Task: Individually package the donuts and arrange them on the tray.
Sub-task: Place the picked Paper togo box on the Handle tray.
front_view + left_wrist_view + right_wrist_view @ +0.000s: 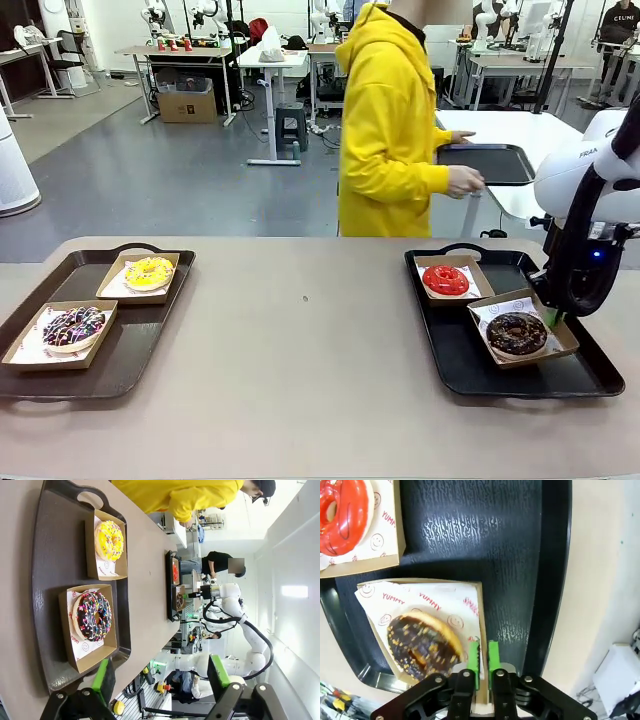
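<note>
Four donuts lie in paper-lined cardboard boxes on two black trays. On the left tray [130,350] are the yellow-iced donut [148,272] and the sprinkled chocolate donut [73,326]. The right tray [470,375] holds the red donut [445,280] and the dark chocolate donut [516,333]. My right gripper [484,645] is down at the far right edge of the dark chocolate donut's box [470,600], its green pads pinched close on the box wall. My left gripper [160,661] hovers open and empty beside the left tray [50,555], facing the sprinkled donut [93,616] and the yellow one [109,540].
A person in a yellow hoodie [385,120] stands beyond the far edge, turned away, hands at another black tray [490,162] on a white table behind. The beige tabletop [300,340] lies bare between the two trays.
</note>
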Motion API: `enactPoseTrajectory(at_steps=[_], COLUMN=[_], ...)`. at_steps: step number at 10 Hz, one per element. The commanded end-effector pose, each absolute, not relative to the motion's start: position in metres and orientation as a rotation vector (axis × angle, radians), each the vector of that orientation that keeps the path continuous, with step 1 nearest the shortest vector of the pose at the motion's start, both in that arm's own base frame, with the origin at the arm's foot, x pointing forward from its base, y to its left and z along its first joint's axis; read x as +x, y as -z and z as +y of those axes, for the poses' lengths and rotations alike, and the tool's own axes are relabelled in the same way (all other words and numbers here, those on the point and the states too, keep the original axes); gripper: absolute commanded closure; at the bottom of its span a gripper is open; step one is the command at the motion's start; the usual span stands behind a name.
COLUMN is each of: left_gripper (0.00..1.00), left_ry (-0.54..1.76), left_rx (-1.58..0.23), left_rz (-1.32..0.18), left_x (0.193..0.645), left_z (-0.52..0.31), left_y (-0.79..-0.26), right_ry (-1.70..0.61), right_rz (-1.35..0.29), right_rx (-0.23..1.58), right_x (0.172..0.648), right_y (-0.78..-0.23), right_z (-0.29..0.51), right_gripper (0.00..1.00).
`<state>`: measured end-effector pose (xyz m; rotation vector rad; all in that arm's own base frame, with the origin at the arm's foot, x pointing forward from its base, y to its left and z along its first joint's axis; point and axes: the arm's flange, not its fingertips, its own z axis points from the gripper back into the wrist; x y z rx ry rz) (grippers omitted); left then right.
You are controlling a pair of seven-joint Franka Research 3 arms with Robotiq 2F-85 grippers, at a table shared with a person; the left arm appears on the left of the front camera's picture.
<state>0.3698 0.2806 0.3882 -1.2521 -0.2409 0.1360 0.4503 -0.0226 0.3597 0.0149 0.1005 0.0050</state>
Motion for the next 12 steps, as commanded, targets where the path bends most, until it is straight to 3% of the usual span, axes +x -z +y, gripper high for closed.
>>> enactPoseTrajectory(at_steps=[1, 2, 3, 5, 6, 9, 12], left_gripper=[0.03, 0.03, 0.03, 0.03, 0.03, 0.03, 0.03], left_ry=[-0.137, -0.137, -0.137, -0.137, -0.137, -0.137, -0.137], left_rx=[-1.258, -1.258, -1.258, -1.258, -1.258, -1.258, -1.258], left_rz=[-0.253, -0.253, -0.253, -0.253, -0.253, -0.253, -0.253], left_x=[0.367, 0.367, 0.367, 0.367, 0.367, 0.367, 0.367], left_z=[0.279, 0.279, 0.279, 0.279, 0.279, 0.279, 0.279], left_y=[-0.391, -0.391, -0.391, -0.391, -0.391, -0.391, -0.391], right_ry=[-0.022, -0.017, -0.019, -0.028, -0.052, -0.065, -0.041], right_rz=[0.079, 0.076, 0.069, 0.055, 0.048, 0.060, 0.049], right_rx=[0.053, 0.064, 0.074, 0.078, 0.064, 0.040, 0.045], right_x=[0.448, 0.446, 0.445, 0.441, 0.439, 0.440, 0.445], right_y=[-0.364, -0.367, -0.369, -0.375, -0.379, -0.385, -0.385], right_z=[-0.026, -0.030, -0.033, -0.040, -0.043, -0.047, -0.042], right_gripper=[0.00, 0.35, 0.00, 0.00, 0.33, 0.04, 0.04])
